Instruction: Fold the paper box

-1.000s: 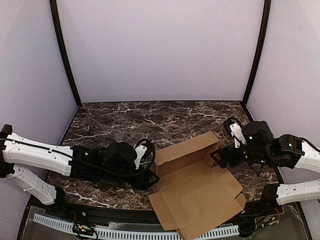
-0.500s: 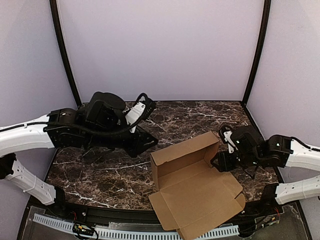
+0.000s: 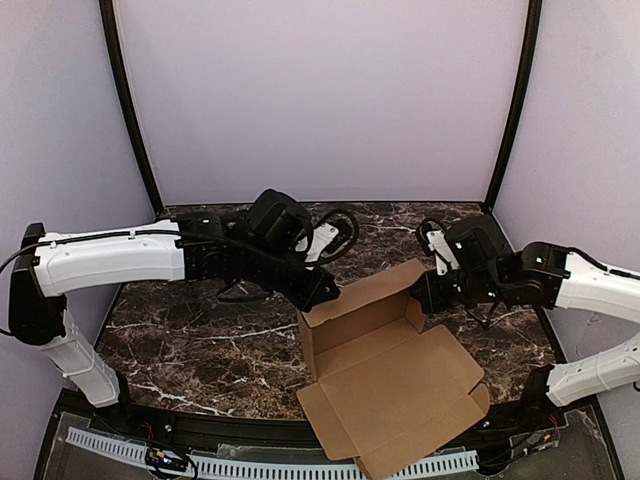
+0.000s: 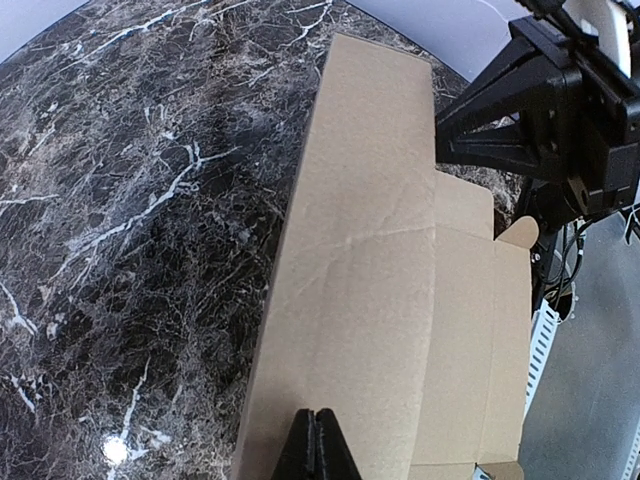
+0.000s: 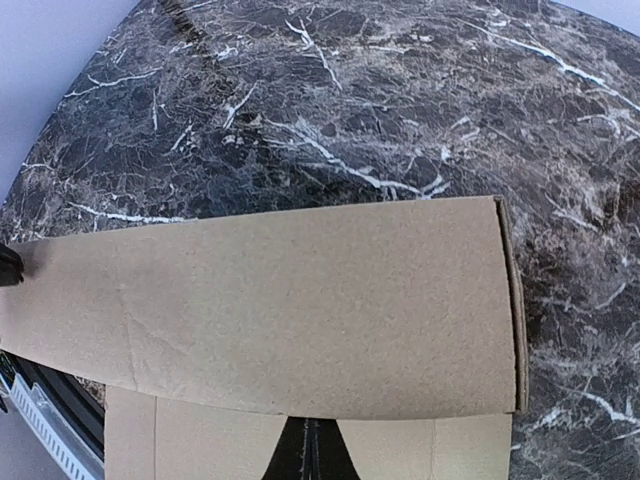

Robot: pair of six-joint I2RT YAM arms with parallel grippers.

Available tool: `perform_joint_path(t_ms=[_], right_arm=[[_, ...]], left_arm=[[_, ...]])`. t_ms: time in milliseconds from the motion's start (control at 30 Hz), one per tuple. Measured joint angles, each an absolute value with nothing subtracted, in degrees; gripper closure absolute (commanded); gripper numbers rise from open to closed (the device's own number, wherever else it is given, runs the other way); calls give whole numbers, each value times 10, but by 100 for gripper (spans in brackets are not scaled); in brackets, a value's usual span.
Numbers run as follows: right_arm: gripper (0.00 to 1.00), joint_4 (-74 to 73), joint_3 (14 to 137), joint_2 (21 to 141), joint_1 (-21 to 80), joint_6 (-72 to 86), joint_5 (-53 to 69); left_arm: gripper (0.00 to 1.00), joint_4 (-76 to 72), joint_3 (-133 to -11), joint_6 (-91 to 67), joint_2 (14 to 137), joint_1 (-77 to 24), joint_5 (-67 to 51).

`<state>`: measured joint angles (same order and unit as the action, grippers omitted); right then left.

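Between closed left hand (image 3: 320, 296) and closed right hand (image 3: 422, 300), paper box (image 3: 395, 375) lies half-folded.

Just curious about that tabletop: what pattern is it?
Dark marble with white veins; the tabletop shows best in the right wrist view.

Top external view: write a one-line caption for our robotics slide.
Left gripper and right gripper are at the rear wall of a half-folded box on a marble table.
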<state>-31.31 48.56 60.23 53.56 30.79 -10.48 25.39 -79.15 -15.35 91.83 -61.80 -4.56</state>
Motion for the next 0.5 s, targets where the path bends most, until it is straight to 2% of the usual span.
perform_joint_path(t_ms=[267,500], right_arm=[[100,-279,578,716,497,254,-74],[100,-257,700,849,476,202,-31]], left_arm=[[99,232,-782,-153,921,-591,-50],[99,147,-691,-167,882,-542,-51]])
